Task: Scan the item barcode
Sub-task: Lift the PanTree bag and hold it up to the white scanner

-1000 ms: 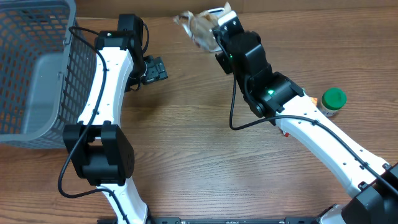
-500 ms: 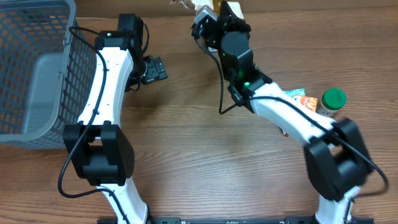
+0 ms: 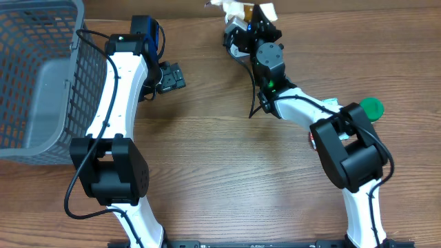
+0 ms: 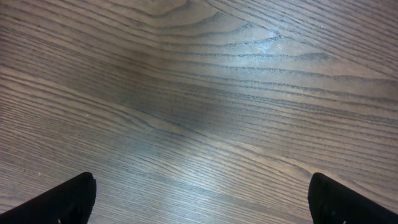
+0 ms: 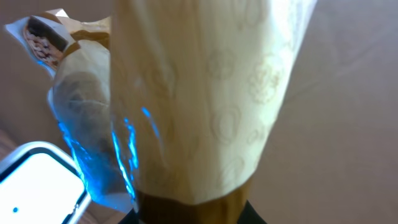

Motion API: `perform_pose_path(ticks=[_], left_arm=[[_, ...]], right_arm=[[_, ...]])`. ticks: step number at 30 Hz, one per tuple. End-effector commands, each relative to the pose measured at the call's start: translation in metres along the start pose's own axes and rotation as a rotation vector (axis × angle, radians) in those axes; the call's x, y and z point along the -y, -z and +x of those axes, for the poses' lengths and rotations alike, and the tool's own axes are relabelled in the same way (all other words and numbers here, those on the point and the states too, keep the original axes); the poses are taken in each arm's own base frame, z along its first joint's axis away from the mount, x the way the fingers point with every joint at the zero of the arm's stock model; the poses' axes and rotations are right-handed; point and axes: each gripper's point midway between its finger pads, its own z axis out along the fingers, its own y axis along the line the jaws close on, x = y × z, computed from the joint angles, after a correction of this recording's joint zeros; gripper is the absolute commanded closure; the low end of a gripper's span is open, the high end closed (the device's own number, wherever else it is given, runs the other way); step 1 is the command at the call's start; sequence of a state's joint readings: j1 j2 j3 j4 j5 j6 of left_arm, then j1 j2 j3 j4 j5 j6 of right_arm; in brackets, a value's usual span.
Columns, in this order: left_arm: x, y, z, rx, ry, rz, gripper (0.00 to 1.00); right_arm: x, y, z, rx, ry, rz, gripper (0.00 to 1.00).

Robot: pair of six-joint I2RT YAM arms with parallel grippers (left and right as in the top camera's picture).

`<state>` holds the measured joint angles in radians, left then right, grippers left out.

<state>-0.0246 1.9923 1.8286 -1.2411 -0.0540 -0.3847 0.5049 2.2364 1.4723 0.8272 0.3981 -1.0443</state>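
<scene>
One snack bag [image 3: 238, 8] is sitting high at the far edge of the table [image 3: 220, 172], almost at the top border of the overhead view. The right gripper [image 3: 247, 22] is holding it, with the jaws standing narrow and pinching the bag's lower end. Through the right wrist camera the bag is filling most of the frame: a pale cream panel printed with faint round marks, a clear crinkled side showing darker contents, and a brown band where the jaws are closing on it. Blue light is glinting off the clear film [image 5: 124, 149], and a white rounded object [image 5: 37, 180] is showing at the lower left corner, too cropped to identify.

Across the table, the left gripper [image 3: 171, 76] is hovering over bare wood with its jaws standing wide and nothing between them; its two dark fingertips [image 4: 62, 199] are just entering the bottom corners of the left wrist view. A grey mesh basket [image 3: 89, 62] is standing at the far left, and a jar with a green lid [image 3: 371, 108] is standing at the right, well apart from the bag.
</scene>
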Motion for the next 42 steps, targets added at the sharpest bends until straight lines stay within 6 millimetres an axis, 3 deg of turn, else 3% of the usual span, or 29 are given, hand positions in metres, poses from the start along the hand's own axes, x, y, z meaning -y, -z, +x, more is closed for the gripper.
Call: perform_pose_path(ticks=[1,9,17,28,34,42], left_arm=[[0.001,0.004,-0.005,0.019,-0.016,-0.001,0.0],[0.001,0.004,-0.005,0.019,-0.016,-0.001,0.0],[0.001,0.004,-0.005,0.019,-0.016,-0.001,0.0],[0.001,0.004,-0.005,0.019,-0.016,-0.001,0.0],[0.001,0.004,-0.005,0.019,-0.016,-0.001,0.0],[0.001,0.004,-0.005,0.019,-0.016,-0.001,0.0]], right_arm=[[0.005,-0.013,-0.017,0.049,-0.017,0.033,0.96],[0.001,-0.025,-0.014,0.029,-0.03,0.015,0.96],[-0.032,-0.023,0.014,-0.079,-0.056,-0.119,0.96],[-0.047,-0.014,-0.004,-0.074,-0.073,-0.131,0.96],[-0.056,-0.009,-0.003,-0.113,-0.054,-0.145,0.96],[-0.044,-0.006,0.018,-0.233,-0.057,-0.062,0.96]])
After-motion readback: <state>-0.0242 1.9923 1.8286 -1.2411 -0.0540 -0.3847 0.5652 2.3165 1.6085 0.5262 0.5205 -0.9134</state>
